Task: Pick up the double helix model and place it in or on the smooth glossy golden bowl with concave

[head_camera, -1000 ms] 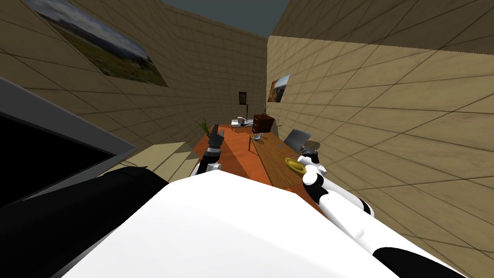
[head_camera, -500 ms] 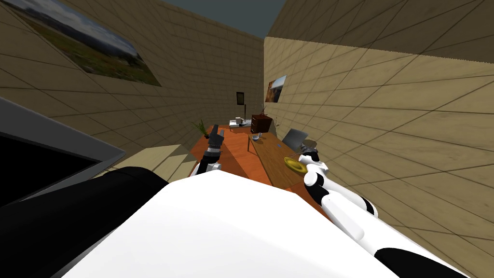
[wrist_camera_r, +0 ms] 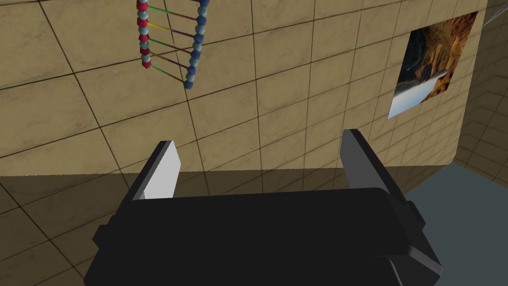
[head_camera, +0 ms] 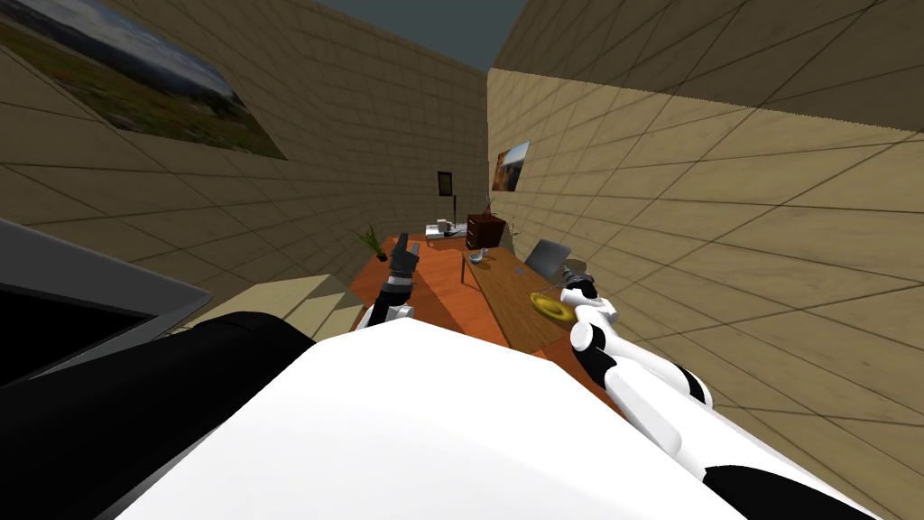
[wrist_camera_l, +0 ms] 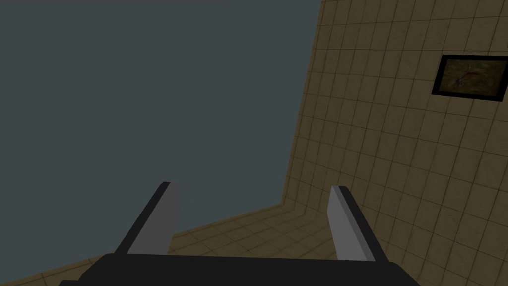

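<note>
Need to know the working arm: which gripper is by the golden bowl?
The right gripper, open, beside the golden bowl; the left gripper is raised well away from it.

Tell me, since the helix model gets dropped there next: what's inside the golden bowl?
Where it shows, the golden bowl holds only its own glossy gold inside. The right hand, open, covers its wall-side edge, so that part can't be checked.
</note>
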Robot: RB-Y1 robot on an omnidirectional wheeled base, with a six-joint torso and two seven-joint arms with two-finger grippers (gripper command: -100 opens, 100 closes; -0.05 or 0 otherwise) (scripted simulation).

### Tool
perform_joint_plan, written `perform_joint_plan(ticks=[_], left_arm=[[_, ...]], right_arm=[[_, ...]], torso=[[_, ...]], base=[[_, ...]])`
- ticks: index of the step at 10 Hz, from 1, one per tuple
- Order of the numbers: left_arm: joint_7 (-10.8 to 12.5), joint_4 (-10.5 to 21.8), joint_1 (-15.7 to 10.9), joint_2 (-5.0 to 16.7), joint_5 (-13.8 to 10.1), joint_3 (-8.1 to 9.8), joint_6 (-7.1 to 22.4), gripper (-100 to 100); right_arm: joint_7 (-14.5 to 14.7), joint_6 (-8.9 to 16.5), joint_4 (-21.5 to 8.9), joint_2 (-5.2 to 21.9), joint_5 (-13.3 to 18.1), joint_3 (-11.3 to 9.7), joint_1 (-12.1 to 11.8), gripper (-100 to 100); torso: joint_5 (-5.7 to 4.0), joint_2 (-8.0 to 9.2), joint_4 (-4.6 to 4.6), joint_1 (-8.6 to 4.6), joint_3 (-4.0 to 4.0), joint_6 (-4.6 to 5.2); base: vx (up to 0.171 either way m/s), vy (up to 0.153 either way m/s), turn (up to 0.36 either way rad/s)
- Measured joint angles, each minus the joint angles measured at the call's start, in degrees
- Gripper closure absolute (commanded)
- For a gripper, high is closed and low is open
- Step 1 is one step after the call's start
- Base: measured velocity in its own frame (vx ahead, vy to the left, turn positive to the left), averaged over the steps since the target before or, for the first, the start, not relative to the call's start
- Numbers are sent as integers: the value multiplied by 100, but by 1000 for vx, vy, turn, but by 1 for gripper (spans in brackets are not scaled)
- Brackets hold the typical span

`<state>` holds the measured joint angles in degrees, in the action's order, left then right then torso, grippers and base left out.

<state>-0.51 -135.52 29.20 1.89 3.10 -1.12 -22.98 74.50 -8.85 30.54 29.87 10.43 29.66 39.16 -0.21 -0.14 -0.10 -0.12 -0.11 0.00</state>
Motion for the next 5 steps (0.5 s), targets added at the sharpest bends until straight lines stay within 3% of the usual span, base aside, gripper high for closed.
perform_joint_plan(ticks=[3,5], left_arm=[[0,0,1,0,0,0,0,0],[0,0,0,0,0,0,0,0]], right_arm=[[-494,174,224,82,261,-370,-36,-100],[-768,180,169,130,344,-463,3,-100]], torso=[[2,-4,-1,8,-2,3],[0,-1,-1,-1,-1,-1]], base=[[30,42,-82],[18,20,-57]])
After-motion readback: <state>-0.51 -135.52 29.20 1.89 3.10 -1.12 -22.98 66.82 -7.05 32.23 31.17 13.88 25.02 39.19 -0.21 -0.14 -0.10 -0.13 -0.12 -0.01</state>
